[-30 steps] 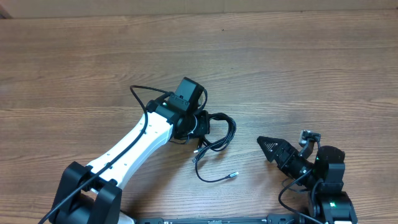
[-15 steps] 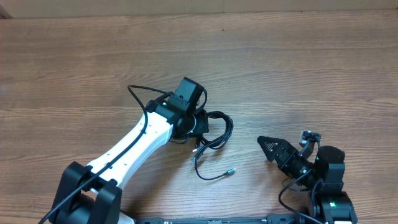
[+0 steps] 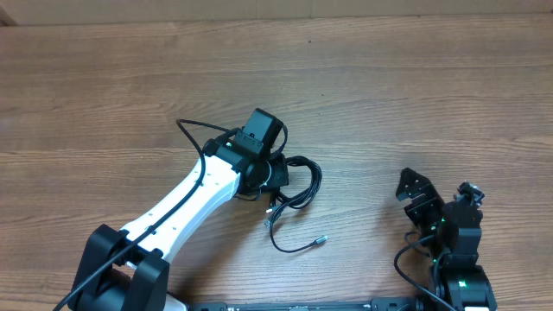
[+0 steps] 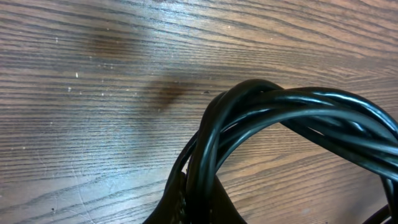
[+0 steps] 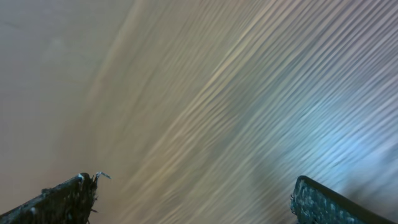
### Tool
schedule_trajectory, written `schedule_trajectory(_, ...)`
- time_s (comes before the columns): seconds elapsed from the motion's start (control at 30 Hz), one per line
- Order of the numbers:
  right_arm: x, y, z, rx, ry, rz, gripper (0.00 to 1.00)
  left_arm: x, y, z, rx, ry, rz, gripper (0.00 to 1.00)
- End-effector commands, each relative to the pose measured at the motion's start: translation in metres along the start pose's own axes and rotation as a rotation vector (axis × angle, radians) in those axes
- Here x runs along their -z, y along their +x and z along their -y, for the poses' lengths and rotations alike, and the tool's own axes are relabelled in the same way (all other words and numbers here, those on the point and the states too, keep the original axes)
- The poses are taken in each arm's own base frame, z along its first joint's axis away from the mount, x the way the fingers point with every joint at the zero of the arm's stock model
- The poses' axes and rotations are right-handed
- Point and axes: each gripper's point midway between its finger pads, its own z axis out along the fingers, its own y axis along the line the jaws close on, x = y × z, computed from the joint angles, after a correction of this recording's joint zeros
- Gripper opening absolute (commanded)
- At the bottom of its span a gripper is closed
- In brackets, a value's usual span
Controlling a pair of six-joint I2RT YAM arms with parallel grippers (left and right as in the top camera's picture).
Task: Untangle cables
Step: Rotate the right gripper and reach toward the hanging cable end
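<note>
The left end effector [image 3: 273, 175] is pinching the cables [image 4: 281, 117], with their loops and loose plug ends hanging just beside it in the air; the right end effector [image 5: 193, 193] is hovering with fingers spread, well apart from them

Brown wood-grain worktop [image 3: 415, 104] seen from overhead, a pale strip [image 3: 346, 9] running along its far edge; close up, a dark smudge [image 4: 168, 93] marks the grain.
</note>
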Motion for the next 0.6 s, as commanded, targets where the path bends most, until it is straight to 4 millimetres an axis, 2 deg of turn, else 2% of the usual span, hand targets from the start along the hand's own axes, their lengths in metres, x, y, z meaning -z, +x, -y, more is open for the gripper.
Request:
schedule_trajectory(0.0,0.008,0.026,-0.032,-0.135,-0.144,-0.186,1.00,-0.002,-0.004,-0.006,-0.009,-0.036,0.023,0.04)
schedule_trajectory(0.07,0.013,0.044,-0.039,-0.137,-0.189,-0.295,1.00,-0.001,-0.006,-0.007,-0.076,-0.042,0.033,0.04)
schedule_trajectory(0.1,0.015,0.047,-0.041,-0.135,-0.201,-0.312,1.00,-0.001,-0.007,-0.006,-0.118,-0.038,0.034,0.04)
schedule_trajectory(0.17,0.019,0.049,-0.053,-0.038,-0.275,-0.330,0.92,-0.001,-0.007,-0.004,-0.169,-0.029,0.032,0.04)
schedule_trajectory(0.23,0.032,0.056,-0.079,0.089,-0.436,-0.378,0.82,-0.001,-0.008,-0.003,-0.204,-0.027,0.037,0.04)
schedule_trajectory(0.33,0.051,0.064,-0.105,0.111,-0.591,-0.459,0.79,0.000,-0.015,0.000,-0.197,-0.020,0.063,0.04)
schedule_trajectory(0.4,0.064,0.070,-0.117,0.093,-0.666,-0.527,0.75,0.001,-0.021,-0.002,-0.090,-0.022,0.091,0.04)
schedule_trajectory(0.47,0.074,0.077,-0.122,0.044,-0.691,-0.605,0.74,0.001,-0.026,-0.007,0.183,-0.030,0.116,0.05)
schedule_trajectory(0.57,0.081,0.086,-0.124,0.011,-0.699,-0.675,0.74,0.001,-0.025,-0.006,0.474,-0.011,0.116,0.05)
